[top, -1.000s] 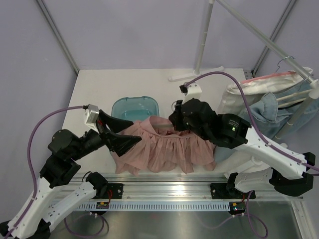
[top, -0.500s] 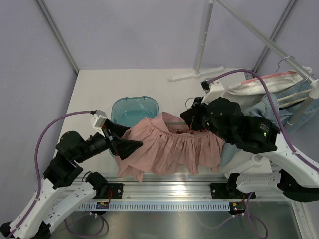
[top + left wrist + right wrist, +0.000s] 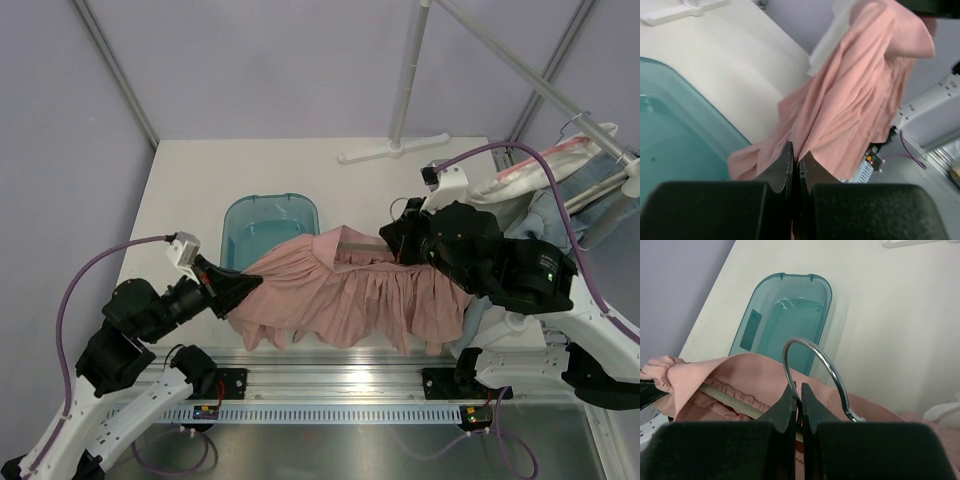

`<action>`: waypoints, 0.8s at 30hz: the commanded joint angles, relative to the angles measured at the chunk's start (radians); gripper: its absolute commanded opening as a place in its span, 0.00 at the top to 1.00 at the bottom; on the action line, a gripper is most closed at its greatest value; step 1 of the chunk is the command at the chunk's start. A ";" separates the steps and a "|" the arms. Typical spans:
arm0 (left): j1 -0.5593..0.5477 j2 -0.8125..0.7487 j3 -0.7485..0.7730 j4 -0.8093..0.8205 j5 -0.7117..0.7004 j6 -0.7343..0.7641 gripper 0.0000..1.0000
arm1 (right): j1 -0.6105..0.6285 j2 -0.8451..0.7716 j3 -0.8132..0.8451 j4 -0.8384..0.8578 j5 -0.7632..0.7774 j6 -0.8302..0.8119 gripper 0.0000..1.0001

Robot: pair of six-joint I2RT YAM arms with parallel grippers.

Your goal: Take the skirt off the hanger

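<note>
The pink skirt [image 3: 350, 300] hangs stretched between my two grippers above the table's front. Its waistband still sits over the pale bar of the hanger [image 3: 356, 247]. My left gripper [image 3: 243, 288] is shut on the skirt's left edge; in the left wrist view the pink cloth [image 3: 860, 100] runs out from between the shut fingers [image 3: 795, 152]. My right gripper [image 3: 399, 242] is shut on the hanger's metal hook [image 3: 803, 339], its jaws [image 3: 797, 390] pinching the wire just above the skirt [image 3: 740, 370].
A teal plastic tub [image 3: 270, 220] sits on the white table [image 3: 190, 190] behind the skirt. At the right a clothes rack holds denim and white garments [image 3: 560, 200]; its white foot [image 3: 390, 150] lies at the back. An aluminium rail [image 3: 340, 365] runs along the front edge.
My left gripper moved down and closed on the skirt's left edge. The right arm carried the hanger to the right, pulling the skirt out wide.
</note>
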 commanded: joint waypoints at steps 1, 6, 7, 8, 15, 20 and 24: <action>0.001 -0.049 0.045 -0.120 -0.251 -0.033 1.00 | 0.003 -0.068 0.000 0.034 0.118 0.009 1.00; 0.002 -0.111 0.065 -0.098 -0.419 -0.059 1.00 | 0.003 -0.115 -0.060 0.047 0.074 -0.023 1.00; 0.001 -0.105 0.079 -0.091 -0.432 -0.047 1.00 | 0.003 -0.118 -0.069 0.047 0.062 -0.032 1.00; 0.002 -0.080 0.096 -0.095 -0.444 -0.039 1.00 | 0.003 -0.123 -0.081 0.045 0.062 -0.034 1.00; 0.002 -0.038 0.150 -0.167 -0.518 -0.049 1.00 | 0.001 -0.184 -0.100 0.018 0.172 0.000 1.00; 0.001 -0.106 0.102 -0.238 -0.555 -0.058 1.00 | 0.001 -0.209 -0.072 -0.011 0.273 -0.002 1.00; 0.001 -0.147 0.089 -0.290 -0.561 -0.059 1.00 | 0.001 -0.236 -0.054 -0.012 0.312 -0.026 1.00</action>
